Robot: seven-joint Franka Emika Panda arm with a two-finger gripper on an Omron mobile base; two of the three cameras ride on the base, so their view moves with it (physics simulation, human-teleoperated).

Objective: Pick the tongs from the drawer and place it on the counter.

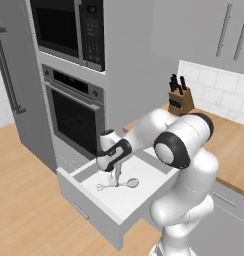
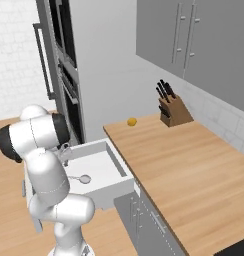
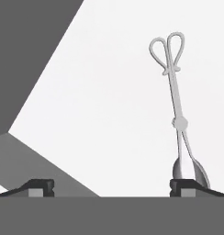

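In the left base view, the gripper (image 1: 115, 172) hangs inside the open drawer (image 1: 139, 202), just above the tongs (image 1: 117, 184), which lie flat on the white floor near the middle, loop handles toward the drawer's front edge and spoon tips toward the counter (image 1: 229, 145). In the right base view, the arm hides most of the tool, but its spoon tips show on the drawer floor, well short of the counter edge. In the hand view, the fingers (image 3: 187, 187) are spread wide and hold nothing; the long axis of the tongs runs away from the claw, crosswise to the finger gap, and sits off-centre, with the spoon tips at the right-hand finger, so I judge a sideways shift toward that side is needed before closing.
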